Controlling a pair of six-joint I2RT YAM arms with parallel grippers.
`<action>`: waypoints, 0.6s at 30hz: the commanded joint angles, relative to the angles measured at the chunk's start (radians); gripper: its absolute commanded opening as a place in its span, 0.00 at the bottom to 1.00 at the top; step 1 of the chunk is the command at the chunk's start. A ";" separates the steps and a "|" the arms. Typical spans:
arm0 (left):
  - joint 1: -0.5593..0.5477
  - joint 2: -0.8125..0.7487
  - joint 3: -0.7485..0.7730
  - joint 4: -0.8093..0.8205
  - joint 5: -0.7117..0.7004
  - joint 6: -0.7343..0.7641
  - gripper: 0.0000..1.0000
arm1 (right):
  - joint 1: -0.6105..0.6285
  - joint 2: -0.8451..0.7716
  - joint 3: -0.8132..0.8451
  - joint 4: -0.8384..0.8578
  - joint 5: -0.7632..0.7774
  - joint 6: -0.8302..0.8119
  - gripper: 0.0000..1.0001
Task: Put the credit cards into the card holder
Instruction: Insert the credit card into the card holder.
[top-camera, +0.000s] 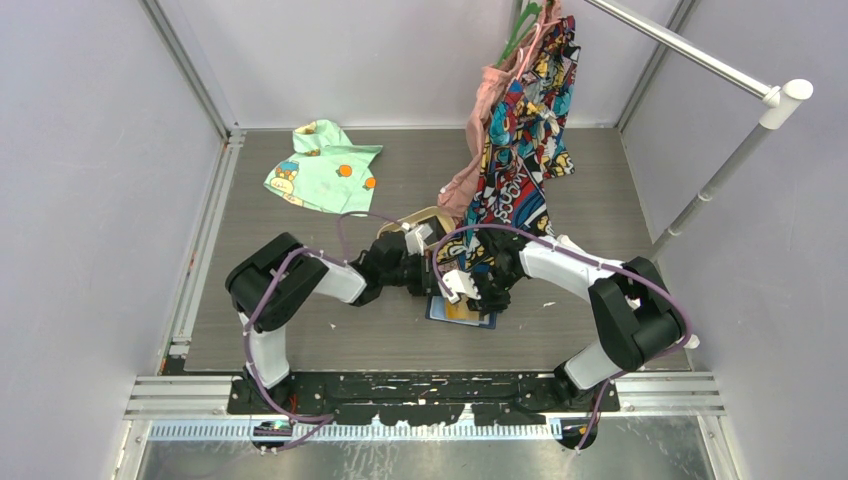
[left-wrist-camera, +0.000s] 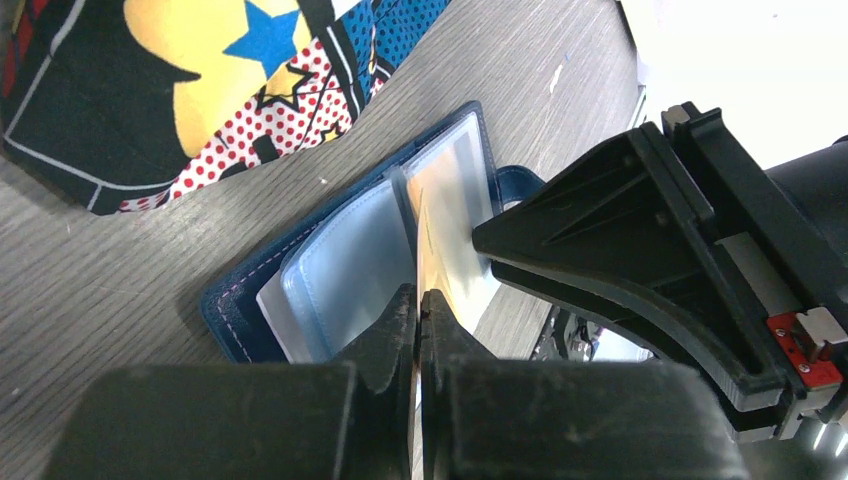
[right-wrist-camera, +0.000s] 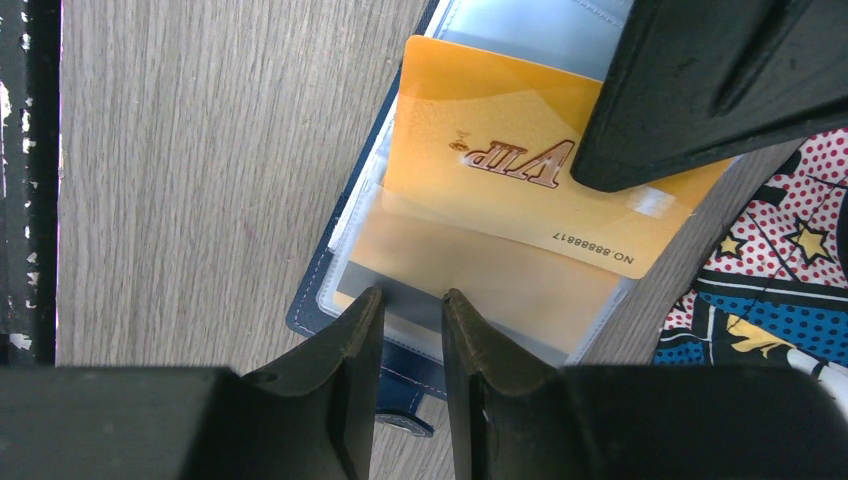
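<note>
Right wrist view: orange-yellow plastic VIP card half inside clear pocket of navy leather-like folding wallet on grey wooden counter | left fingers clamped on card | right fingers slightly apart, on pocket rim | risk: tilted push may jam card, wallet may slide.

The orange card blurs behind pocket film (corner under left gripper); card holder cropped.

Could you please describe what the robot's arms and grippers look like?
The left arm and right arm have white links and black joints, with purple cables looped along them. The left gripper and right gripper are black with wedge-shaped fingers; a red tab marks the right one.
</note>
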 joint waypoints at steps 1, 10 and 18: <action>-0.006 0.009 0.017 -0.023 0.023 -0.001 0.00 | 0.000 0.032 -0.014 0.008 0.087 -0.008 0.33; -0.006 0.012 0.057 -0.144 0.046 -0.012 0.00 | 0.000 0.027 -0.014 0.014 0.088 -0.003 0.34; -0.006 0.025 0.087 -0.227 0.051 -0.017 0.00 | 0.001 0.027 -0.016 0.017 0.089 -0.002 0.34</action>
